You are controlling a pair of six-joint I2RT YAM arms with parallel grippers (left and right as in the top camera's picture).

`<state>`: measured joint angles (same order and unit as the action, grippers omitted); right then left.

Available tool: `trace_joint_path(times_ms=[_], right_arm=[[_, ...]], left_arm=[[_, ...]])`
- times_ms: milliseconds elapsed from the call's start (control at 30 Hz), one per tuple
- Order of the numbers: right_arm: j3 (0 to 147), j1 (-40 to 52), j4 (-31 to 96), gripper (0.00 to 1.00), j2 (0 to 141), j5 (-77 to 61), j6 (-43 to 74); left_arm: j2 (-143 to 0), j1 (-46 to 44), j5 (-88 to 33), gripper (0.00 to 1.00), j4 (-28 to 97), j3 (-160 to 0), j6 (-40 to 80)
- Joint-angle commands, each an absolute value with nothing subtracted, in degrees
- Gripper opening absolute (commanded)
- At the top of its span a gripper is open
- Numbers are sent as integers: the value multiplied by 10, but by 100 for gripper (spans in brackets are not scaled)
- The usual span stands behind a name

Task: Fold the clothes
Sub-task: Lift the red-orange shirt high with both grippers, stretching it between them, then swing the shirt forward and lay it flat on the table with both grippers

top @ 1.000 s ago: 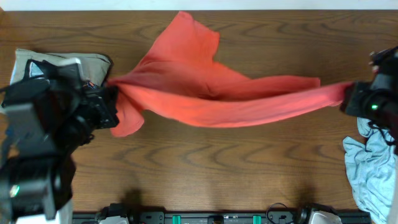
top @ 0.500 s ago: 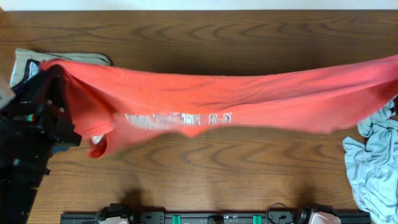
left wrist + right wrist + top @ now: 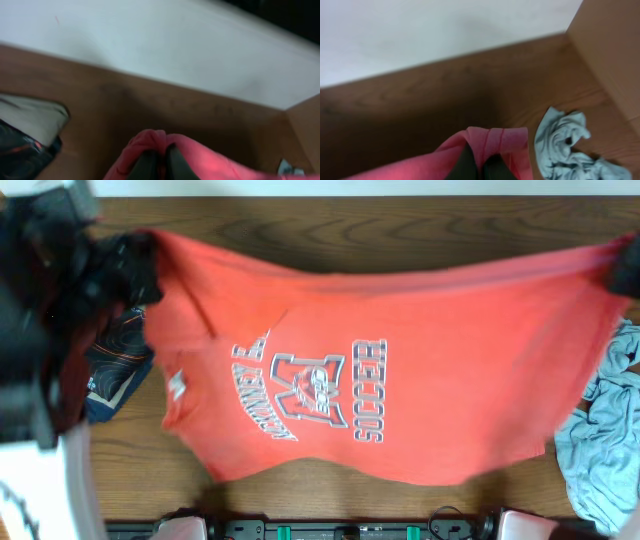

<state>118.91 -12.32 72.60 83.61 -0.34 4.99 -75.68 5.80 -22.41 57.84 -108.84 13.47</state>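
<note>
The coral-red T-shirt hangs spread wide across the table in the overhead view, its navy-and-white lettering facing up and its white tag at the left. My left gripper is shut on one end of the shirt at the far left. My right gripper is shut on the other end at the far right. Bunched red cloth wraps each pair of fingers, the hem folded over the right ones. The pale grey-blue shirt lies crumpled at the right edge and also shows in the right wrist view.
A dark patterned garment lies at the left beside a pale cloth. The wooden table runs to a white wall at the back. A wooden side panel stands at the right.
Both grippers rose and moved toward the back of the table, carrying the shirt. The shirt went from a stretched, twisted band to a wide hanging sheet with its lettering showing.
</note>
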Motion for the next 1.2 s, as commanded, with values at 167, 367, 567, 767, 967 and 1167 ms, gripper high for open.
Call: trace_joint_path(times_ms=[167,367,567,767,967,1167], right_arm=[[1192,-130,649,1,995,-25,42],[1192,-131,461,1,1044,-70,72],[1208,-147,289,1,1018,-64,95],[1224,-169,313,1,990,-12,106],[1223,-175,450,1,1000,37,84],[1213,-175,606,1,1040,59,46]], left_arm=[[-916,60,-251,6,482,-1090,108],[-983,60,-251,6,260,-1091,117],[-986,75,-204,6,42,-1127,249],[-985,102,-241,6,11,-1201,303],[-981,102,-344,6,260,-1205,259],[-983,102,-341,6,588,-1173,136]])
